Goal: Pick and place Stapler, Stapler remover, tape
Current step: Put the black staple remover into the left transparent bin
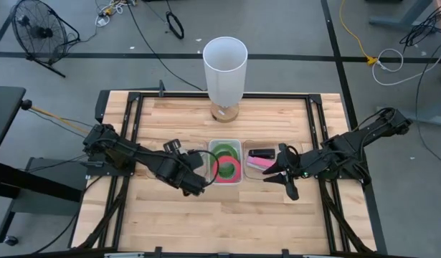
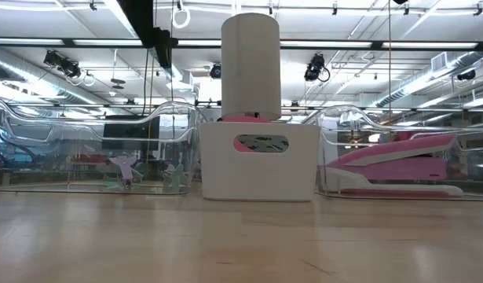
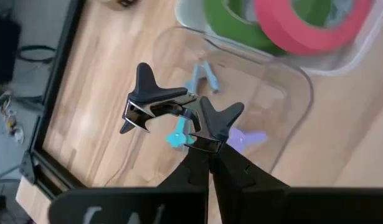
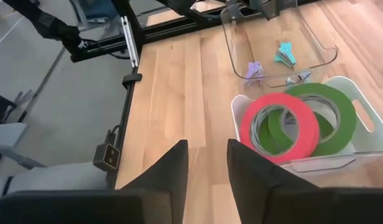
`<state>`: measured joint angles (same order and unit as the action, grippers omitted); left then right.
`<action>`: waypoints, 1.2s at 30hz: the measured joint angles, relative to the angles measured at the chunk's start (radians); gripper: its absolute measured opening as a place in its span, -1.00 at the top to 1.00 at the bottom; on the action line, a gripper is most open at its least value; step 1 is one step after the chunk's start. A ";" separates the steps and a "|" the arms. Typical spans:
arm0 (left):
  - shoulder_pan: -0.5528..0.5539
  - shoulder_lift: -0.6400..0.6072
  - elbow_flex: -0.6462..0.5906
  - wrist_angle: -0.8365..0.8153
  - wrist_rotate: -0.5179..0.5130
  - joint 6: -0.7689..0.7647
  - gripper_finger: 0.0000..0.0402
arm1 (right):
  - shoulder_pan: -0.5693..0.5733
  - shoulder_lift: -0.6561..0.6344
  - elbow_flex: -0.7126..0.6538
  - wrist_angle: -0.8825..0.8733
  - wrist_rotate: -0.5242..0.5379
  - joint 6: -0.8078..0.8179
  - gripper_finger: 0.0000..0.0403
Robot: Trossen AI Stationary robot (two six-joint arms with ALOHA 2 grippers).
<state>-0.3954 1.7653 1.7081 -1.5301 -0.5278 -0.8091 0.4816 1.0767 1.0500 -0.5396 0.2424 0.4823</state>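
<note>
Two green tape rolls (image 1: 224,154) and a pinkish red roll (image 1: 231,169) lie in a white bin (image 1: 226,181) at mid-table; they also show in the right wrist view (image 4: 281,127). A clear tray (image 3: 291,99) left of the bin holds a blue (image 3: 203,78), a teal (image 3: 177,137) and a purple stapler remover (image 3: 248,138). A clear tray right of the bin holds a pink stapler (image 1: 259,165) and a black one (image 1: 262,153). My left gripper (image 1: 198,179) hangs open above the left tray, empty. My right gripper (image 1: 283,179) is open and empty beside the stapler tray.
A tall white cylinder (image 1: 225,68) stands on a wooden base at the table's far middle, behind the bin. A black frame (image 1: 127,129) runs along the table's sides. Bare wood lies toward the near edge (image 1: 227,222).
</note>
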 joint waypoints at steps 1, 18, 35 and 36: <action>0.000 0.000 0.000 -0.003 0.008 0.017 0.97 | 0.000 0.000 0.000 0.000 0.000 0.002 0.45; 0.131 -0.017 -0.242 0.062 0.094 0.102 0.98 | 0.007 0.000 0.002 -0.136 0.002 0.066 0.46; 0.240 -0.105 -0.598 0.459 0.116 0.136 0.72 | 0.007 0.006 0.002 -0.135 0.085 0.056 0.46; 0.233 -0.105 -0.598 0.466 0.107 0.135 0.70 | 0.007 0.008 0.002 -0.135 0.097 0.055 0.46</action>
<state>-0.1623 1.6604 1.1105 -1.0638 -0.4204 -0.6739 0.4889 1.0845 1.0515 -0.6746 0.3395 0.5378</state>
